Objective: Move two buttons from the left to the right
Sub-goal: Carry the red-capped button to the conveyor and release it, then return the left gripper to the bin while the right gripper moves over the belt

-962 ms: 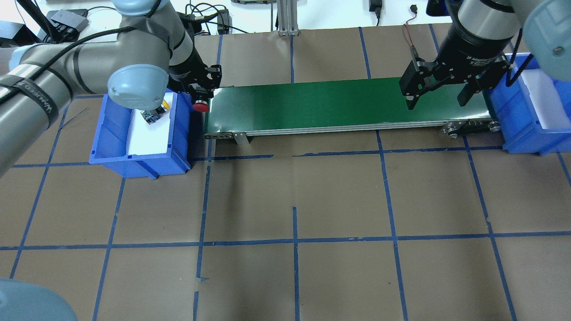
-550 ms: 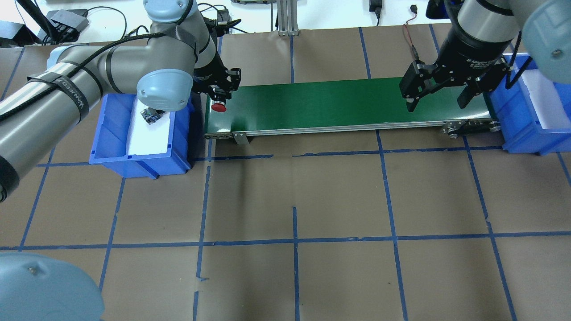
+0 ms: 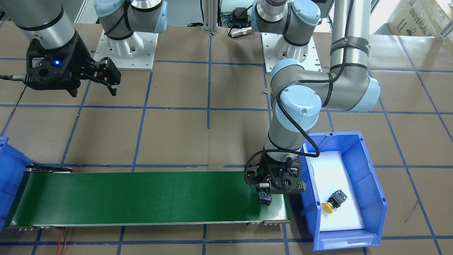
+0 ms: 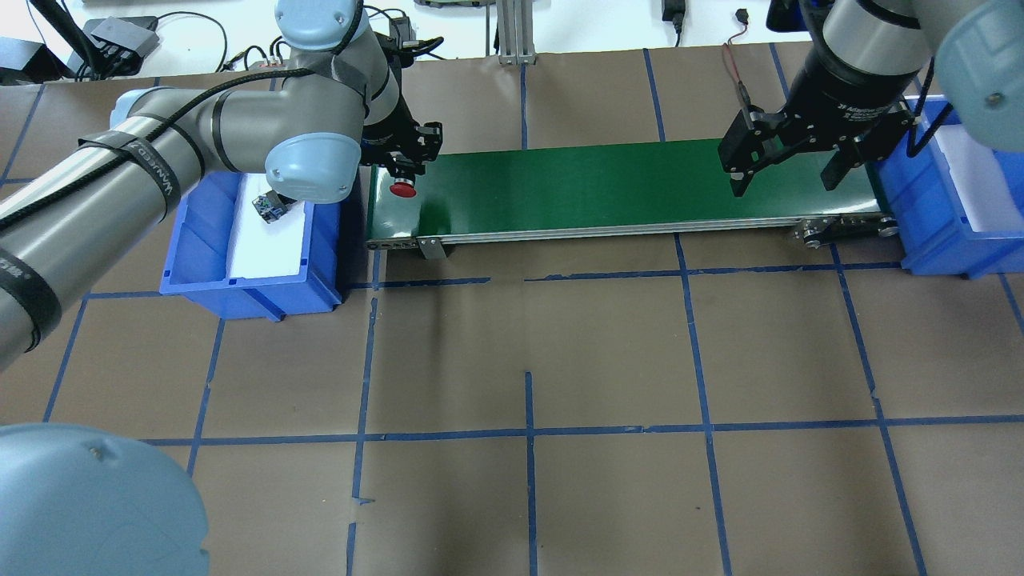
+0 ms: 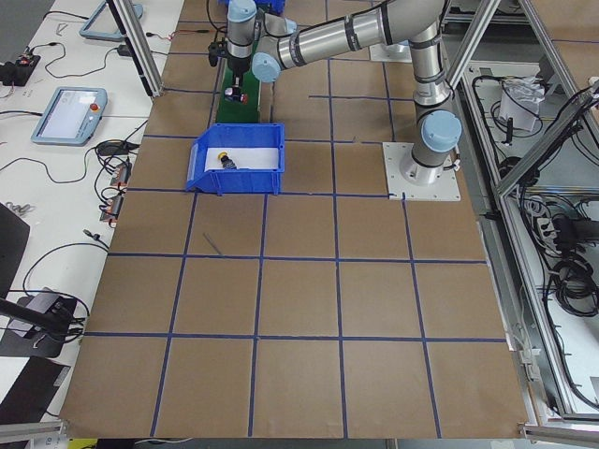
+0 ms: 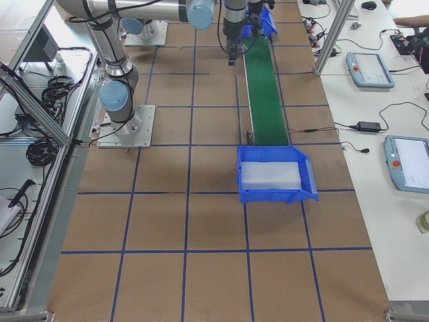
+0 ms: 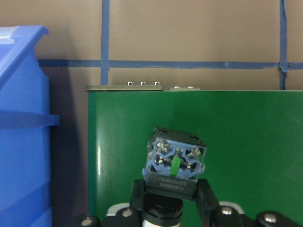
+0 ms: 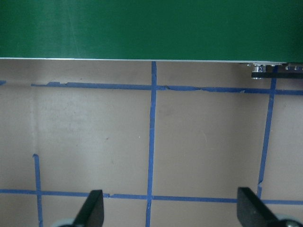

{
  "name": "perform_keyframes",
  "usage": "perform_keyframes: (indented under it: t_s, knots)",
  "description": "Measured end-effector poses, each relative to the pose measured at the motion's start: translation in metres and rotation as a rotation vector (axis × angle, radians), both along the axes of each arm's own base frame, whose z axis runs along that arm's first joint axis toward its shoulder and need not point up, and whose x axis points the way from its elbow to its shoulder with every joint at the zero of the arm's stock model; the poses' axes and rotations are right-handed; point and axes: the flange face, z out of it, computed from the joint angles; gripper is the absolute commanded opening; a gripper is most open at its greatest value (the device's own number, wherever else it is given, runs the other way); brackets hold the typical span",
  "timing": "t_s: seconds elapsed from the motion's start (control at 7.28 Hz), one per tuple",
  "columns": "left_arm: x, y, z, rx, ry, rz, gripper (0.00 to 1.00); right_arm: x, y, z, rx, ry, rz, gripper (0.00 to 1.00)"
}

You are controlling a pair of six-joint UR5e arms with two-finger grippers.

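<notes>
Brown paper marked with a blue tape grid covers the bench (image 4: 528,336), and a long green conveyor belt (image 4: 608,188) runs across its far side between two blue bins. The left bin (image 4: 192,264) is lined with white foam, and the right bin (image 4: 928,232) stands at the belt's other end. The left arm reaches past its bin so that the left claw (image 4: 402,168) hangs over the belt's left end. It is clamped on the red button (image 4: 402,189), whose mushroom cap shows just below the fingers in the overhead view. The wrist view shows the button's blue-grey terminal block above the green surface. Whether the button touches the belt cannot be told. The right claw (image 4: 784,186) hovers over the brown paper beside the belt with its fingers spread wide and nothing between them. The yellow button (image 3: 334,202) lies on its side on the foam in the left bin, not yet moved. The step in hand looks like setting the red button onto the belt. To do it well, the claw should go down until the button rests on the green surface. It should stay well inside both long edges and clear of the end roller. The fingers should part only then, because a round cap dropped from a height would likely roll off.
</notes>
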Motion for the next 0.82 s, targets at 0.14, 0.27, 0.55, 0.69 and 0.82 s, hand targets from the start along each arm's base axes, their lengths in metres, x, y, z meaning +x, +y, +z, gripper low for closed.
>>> perform_keyframes:
  t_s: [0.14,0.27,0.55,0.69,0.82]
  knots:
    - [0.000,-0.001,-0.003,-0.003,0.000,0.000,0.85,-0.001,-0.014,-0.010,-0.016,0.000,-0.001,1.00]
    - [0.000,-0.001,-0.005,-0.002,0.000,0.000,0.88,-0.002,-0.028,-0.021,-0.036,-0.001,-0.002,1.00]
    - [0.001,-0.001,-0.006,-0.003,0.000,-0.001,1.00,-0.003,-0.054,-0.041,-0.073,-0.004,-0.005,1.00]
    - [0.003,-0.002,-0.002,-0.009,0.000,-0.003,1.00,-0.003,-0.065,-0.052,-0.079,-0.002,-0.004,1.00]
    - [0.011,-0.005,0.004,-0.018,-0.001,0.000,1.00,-0.004,-0.073,-0.062,-0.082,0.000,-0.003,1.00]
